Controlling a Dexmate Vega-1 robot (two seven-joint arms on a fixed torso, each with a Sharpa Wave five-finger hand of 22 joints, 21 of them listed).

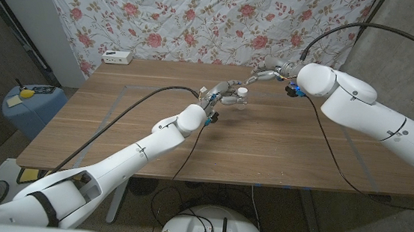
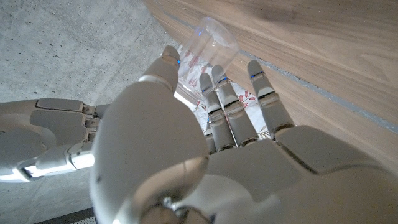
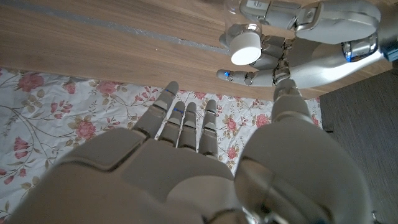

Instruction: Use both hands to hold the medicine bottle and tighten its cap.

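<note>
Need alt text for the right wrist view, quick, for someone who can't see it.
The left hand grips a clear medicine bottle, its white cap facing the camera. The right hand holds nothing, fingers spread, apart from the cap.

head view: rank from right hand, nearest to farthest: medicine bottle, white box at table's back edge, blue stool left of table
1. medicine bottle, held in the left hand, just left of the right hand.
2. white box, at the table's far left corner.
3. blue stool, off the table's left side.
</note>
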